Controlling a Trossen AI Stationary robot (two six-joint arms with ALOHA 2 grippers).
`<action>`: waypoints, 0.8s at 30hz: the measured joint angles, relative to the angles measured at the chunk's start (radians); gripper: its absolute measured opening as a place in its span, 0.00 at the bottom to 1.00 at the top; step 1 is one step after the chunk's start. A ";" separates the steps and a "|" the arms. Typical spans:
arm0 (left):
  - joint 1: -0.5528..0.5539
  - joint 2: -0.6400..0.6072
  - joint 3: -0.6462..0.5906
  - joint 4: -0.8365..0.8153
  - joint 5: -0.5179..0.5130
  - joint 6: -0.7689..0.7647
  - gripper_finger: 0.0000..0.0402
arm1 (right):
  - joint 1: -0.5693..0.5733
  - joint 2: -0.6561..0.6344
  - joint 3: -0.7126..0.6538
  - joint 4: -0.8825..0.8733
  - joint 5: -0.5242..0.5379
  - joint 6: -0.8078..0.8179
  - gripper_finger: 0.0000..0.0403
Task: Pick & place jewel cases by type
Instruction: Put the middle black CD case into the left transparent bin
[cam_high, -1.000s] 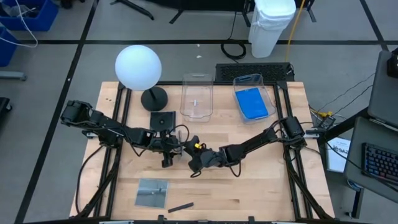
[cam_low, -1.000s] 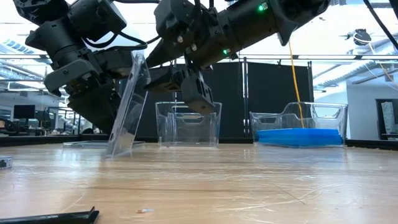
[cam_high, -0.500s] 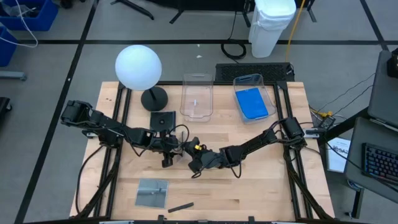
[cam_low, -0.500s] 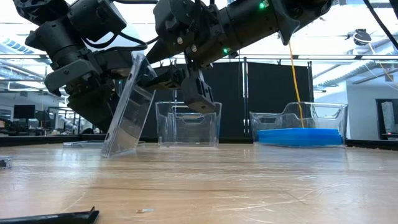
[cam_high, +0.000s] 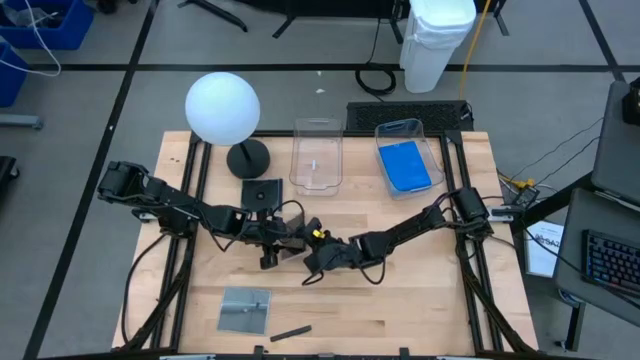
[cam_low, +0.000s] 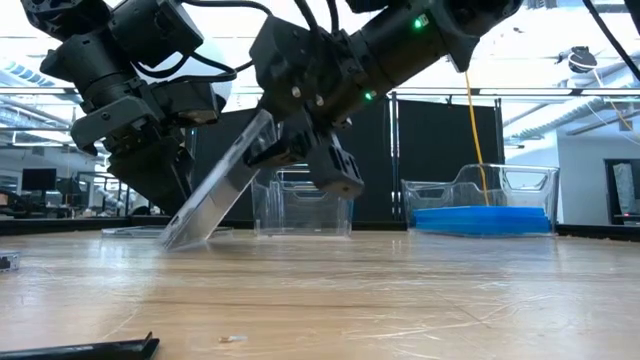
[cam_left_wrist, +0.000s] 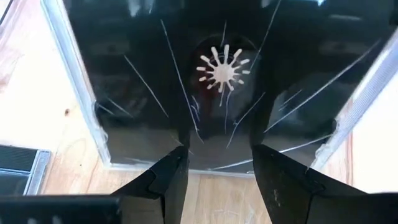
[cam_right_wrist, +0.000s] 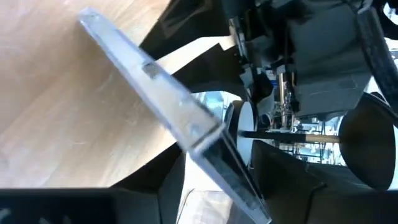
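Observation:
A jewel case (cam_high: 291, 240) with a black tray and clear cover stands tilted mid-table, its lower edge (cam_low: 180, 238) on the wood. My left gripper (cam_left_wrist: 217, 158), open, is at that lower edge. My right gripper (cam_right_wrist: 217, 162), open, has the case's upper edge between its fingers. Another dark case (cam_high: 262, 192) lies flat by the lamp base. A grey one (cam_high: 245, 308) lies flat near the table's near edge. Blue cases (cam_high: 405, 165) lie in the right tub. My left gripper's fingertips (cam_left_wrist: 177, 162) stand level against the case's lower edge (cam_left_wrist: 217, 167), both before the same face; whether they touch it, I cannot tell. My right gripper comes slanting from the table's right. The case's upper edge (cam_right_wrist: 233, 177) lies between its fingers, against one finger (cam_right_wrist: 273, 180) and apart from the other. The case leans at about half upright.
An empty clear tub (cam_high: 317, 155) and the tub with the blue cases (cam_low: 480, 220) stand at the far edge. A lamp with a white ball (cam_high: 222, 108) stands far left. A small dark stick (cam_high: 290, 332) lies at the near edge. Bare wood lies to the near right.
The case has tipped from nearly upright to about half upright. Its upper edge has swung down toward the table's right, while its lower edge has stayed on the wood. My right gripper has sunk a little with the upper edge.

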 joint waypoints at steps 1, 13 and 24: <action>0.000 0.000 0.000 0.000 0.000 0.000 0.46 | 0.001 0.000 0.000 -0.007 0.000 0.001 0.42; 0.000 -0.002 0.000 0.008 -0.011 0.000 0.46 | 0.045 -0.031 0.000 -0.254 0.061 0.126 0.05; 0.000 0.001 -0.002 0.009 0.006 -0.013 0.46 | 0.049 -0.198 0.001 -0.756 0.089 0.623 0.05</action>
